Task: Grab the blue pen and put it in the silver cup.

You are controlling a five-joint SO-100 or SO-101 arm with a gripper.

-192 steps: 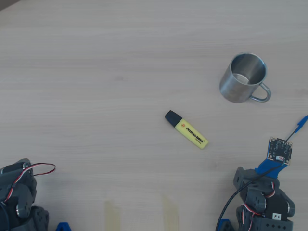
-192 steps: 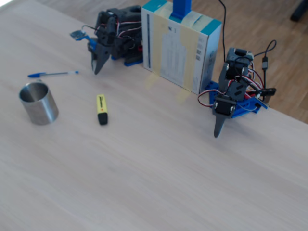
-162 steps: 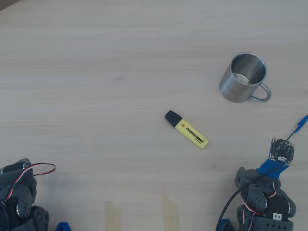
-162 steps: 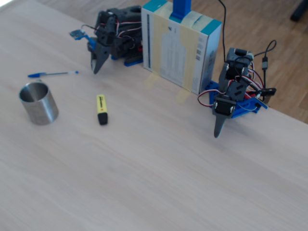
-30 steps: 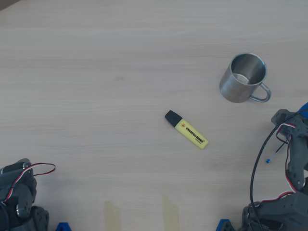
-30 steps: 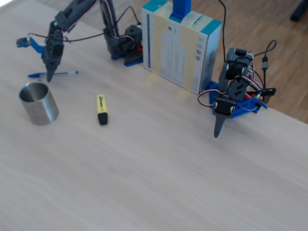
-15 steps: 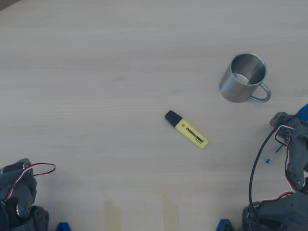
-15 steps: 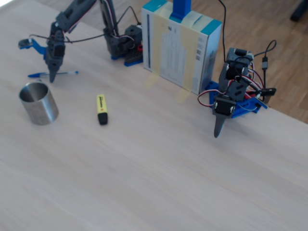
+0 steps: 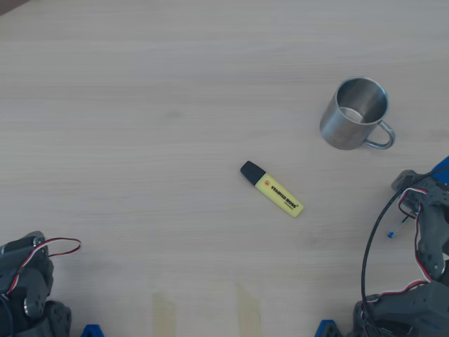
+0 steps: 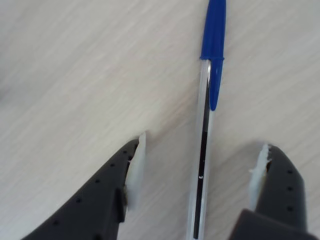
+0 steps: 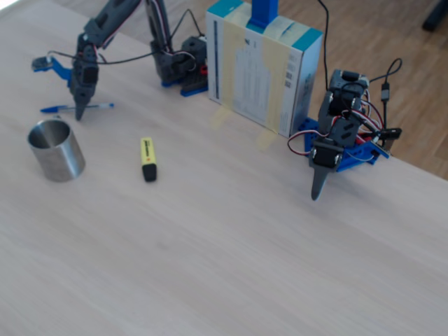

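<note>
- Gripper [image 10: 197, 160] was seen spread wide in the wrist view, nothing clamped.
- Blue pen [image 10: 206, 125] was found flat on the table [image 10: 75, 75], between the two fingers, touching neither; cap toward the top of the frame.
- In the fixed view, the pen [image 11: 52, 108] lay at upper left, just above the silver cup [image 11: 56, 150].
- Yellow highlighter [image 9: 272, 189] was seen mid-frame overhead, well apart.
</note>
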